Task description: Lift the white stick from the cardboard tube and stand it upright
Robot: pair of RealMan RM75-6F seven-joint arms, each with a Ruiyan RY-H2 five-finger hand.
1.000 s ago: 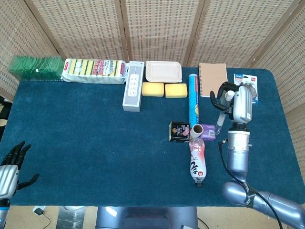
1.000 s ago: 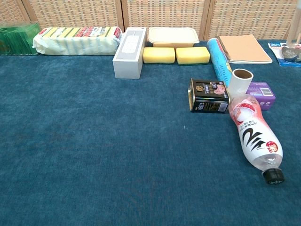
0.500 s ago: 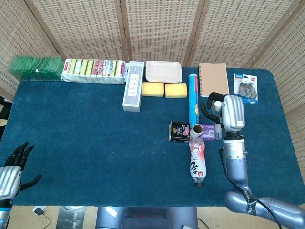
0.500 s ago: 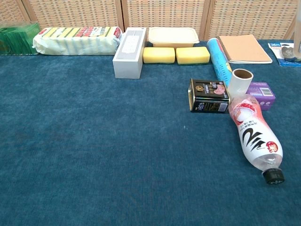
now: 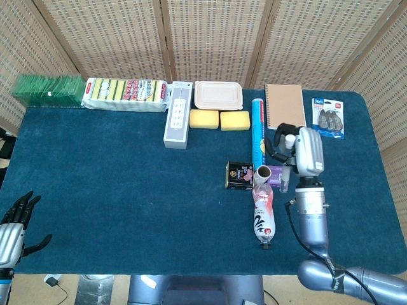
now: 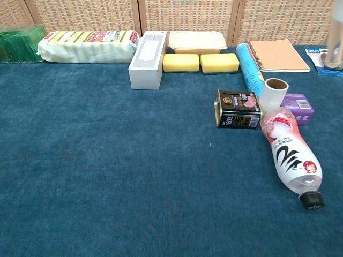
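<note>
Right hand (image 5: 299,151) grasps the stick (image 5: 287,162) upright over the table (image 5: 127,190) beside the tube (image 5: 263,172); I should lower it plumb, release only once its base seats.

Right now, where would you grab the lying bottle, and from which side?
Probably the mid-body of the bottle, from above, fingers across its width. It lies on its side, cap toward the robot, and the cardboard tube crowds its base end.
</note>
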